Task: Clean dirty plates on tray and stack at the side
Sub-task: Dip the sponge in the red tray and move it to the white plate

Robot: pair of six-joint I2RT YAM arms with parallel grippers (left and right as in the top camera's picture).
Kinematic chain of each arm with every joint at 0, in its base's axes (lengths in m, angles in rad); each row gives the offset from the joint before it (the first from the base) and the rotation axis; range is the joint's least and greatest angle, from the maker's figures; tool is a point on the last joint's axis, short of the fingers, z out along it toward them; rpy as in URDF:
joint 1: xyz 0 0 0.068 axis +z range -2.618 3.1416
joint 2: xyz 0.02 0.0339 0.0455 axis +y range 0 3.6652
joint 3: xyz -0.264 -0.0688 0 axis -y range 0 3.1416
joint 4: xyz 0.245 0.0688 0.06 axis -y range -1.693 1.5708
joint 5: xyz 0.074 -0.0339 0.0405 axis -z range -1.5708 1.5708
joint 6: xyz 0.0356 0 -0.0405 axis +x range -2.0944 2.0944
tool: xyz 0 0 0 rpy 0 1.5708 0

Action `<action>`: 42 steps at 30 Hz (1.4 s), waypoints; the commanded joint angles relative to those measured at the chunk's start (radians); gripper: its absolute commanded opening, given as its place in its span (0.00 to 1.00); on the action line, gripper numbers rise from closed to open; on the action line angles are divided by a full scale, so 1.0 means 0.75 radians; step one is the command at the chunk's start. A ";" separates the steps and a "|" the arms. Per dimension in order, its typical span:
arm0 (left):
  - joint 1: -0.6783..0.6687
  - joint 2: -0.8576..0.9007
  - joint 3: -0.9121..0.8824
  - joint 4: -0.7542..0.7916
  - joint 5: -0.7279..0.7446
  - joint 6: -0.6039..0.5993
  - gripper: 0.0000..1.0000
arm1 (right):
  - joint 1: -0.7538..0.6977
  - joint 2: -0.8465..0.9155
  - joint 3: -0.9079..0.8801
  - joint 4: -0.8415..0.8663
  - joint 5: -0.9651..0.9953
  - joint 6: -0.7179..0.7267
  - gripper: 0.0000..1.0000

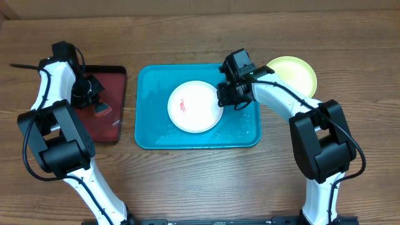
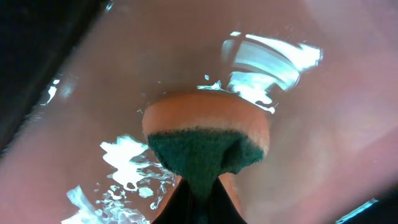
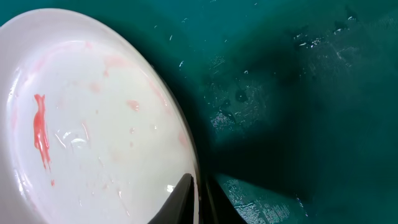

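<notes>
A white plate (image 1: 195, 106) with a red smear lies in the turquoise tray (image 1: 149, 112). My right gripper (image 1: 226, 95) is shut on the plate's right rim; in the right wrist view one finger lies on the plate (image 3: 93, 124) and the other under its rim (image 3: 200, 199), over the tray floor (image 3: 298, 93). A yellow-green plate (image 1: 297, 74) rests on the tabletop to the right of the tray. My left gripper (image 1: 94, 94) is shut on an orange-and-green sponge (image 2: 208, 134) over the dark-red tray (image 2: 329, 124). No mint-blue plate is in view.
The dark-red tray (image 1: 109, 125) sits on the table left of the turquoise tray and holds a film of water. Wet patches show on the turquoise tray's floor. Brown wood tabletop (image 1: 206, 181) runs in front of both trays.
</notes>
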 commanded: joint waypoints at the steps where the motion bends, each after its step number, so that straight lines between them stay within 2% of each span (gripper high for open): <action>1: 0.006 0.013 -0.069 0.010 -0.028 0.021 0.04 | 0.004 0.003 -0.008 0.029 0.014 0.006 0.07; 4: 0.009 0.008 -0.042 -0.030 -0.032 0.021 0.04 | 0.005 0.003 -0.008 0.058 0.013 0.008 0.06; 8: 0.009 -0.010 0.117 -0.187 -0.017 0.021 0.04 | 0.005 0.003 -0.008 0.058 0.011 0.012 0.06; 11: 0.009 -0.037 0.255 -0.299 -0.016 0.015 0.04 | 0.012 0.003 -0.008 0.047 -0.014 0.011 0.20; 14: 0.005 -0.072 0.341 -0.352 -0.007 0.016 0.04 | 0.026 0.003 -0.008 0.012 -0.012 0.010 0.21; 21: -0.049 -0.101 0.343 -0.373 -0.007 0.017 0.04 | 0.091 0.006 -0.047 0.001 0.106 0.007 0.20; 25: -0.101 -0.101 0.341 -0.390 0.016 0.032 0.04 | 0.109 0.006 -0.047 0.026 0.103 0.042 0.04; 33: -0.207 -0.101 0.341 -0.409 0.070 0.069 0.04 | 0.109 0.006 -0.047 0.046 0.104 0.048 0.04; 38: -0.282 -0.101 0.341 -0.415 0.242 0.189 0.05 | 0.108 0.006 -0.047 0.089 0.109 0.157 0.04; 42: -0.338 -0.101 0.341 -0.420 0.310 0.221 0.04 | 0.109 0.006 -0.047 0.140 0.151 0.240 0.04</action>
